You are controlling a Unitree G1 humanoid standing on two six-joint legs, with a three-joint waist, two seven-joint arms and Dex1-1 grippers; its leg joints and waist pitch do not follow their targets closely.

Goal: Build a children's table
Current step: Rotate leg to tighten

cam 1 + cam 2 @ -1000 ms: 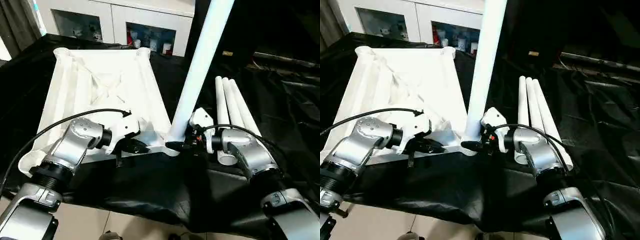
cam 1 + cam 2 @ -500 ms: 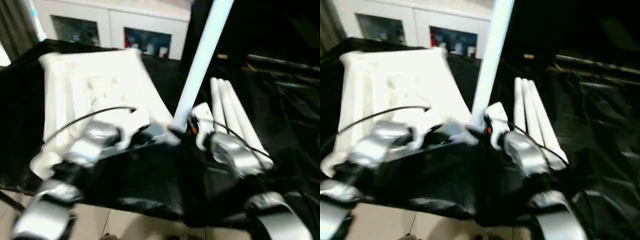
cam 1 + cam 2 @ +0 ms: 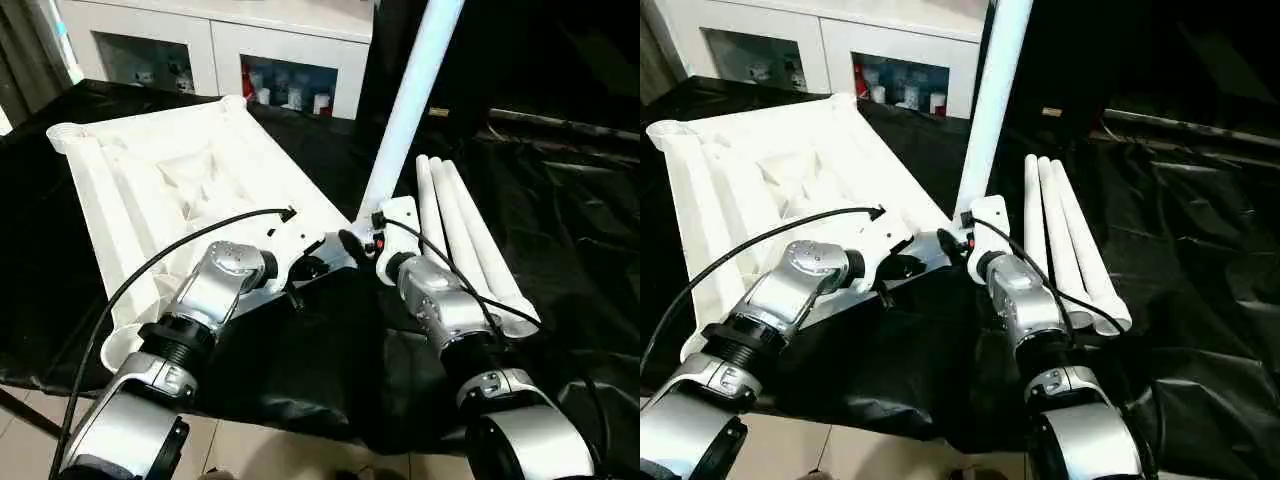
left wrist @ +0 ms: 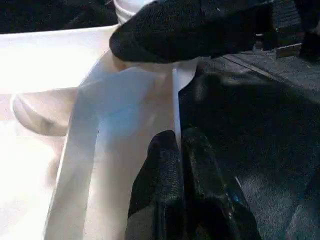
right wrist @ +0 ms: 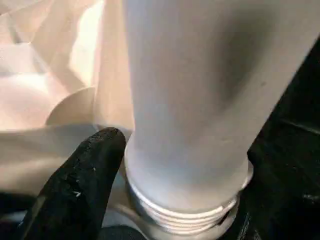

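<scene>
Upturned white ribbed plastic tabletop (image 3: 180,190) lies on the black-draped desk (image 3: 560,200). Right gripper (image 3: 358,243): jaws clamped around the upright white tube leg (image 3: 405,110) just above its threaded collar. Left gripper (image 4: 182,150): jaws together on the tabletop's rim. Plastic looks light, stiff, slick; hold low.

A crinkled, glossy black plastic sheet (image 3: 560,200) covers the work surface and hangs over its near edge. Behind it stands a white cabinet with glass doors (image 3: 215,55), small items on its shelves. Pale floor tiles (image 3: 260,450) show below.
</scene>
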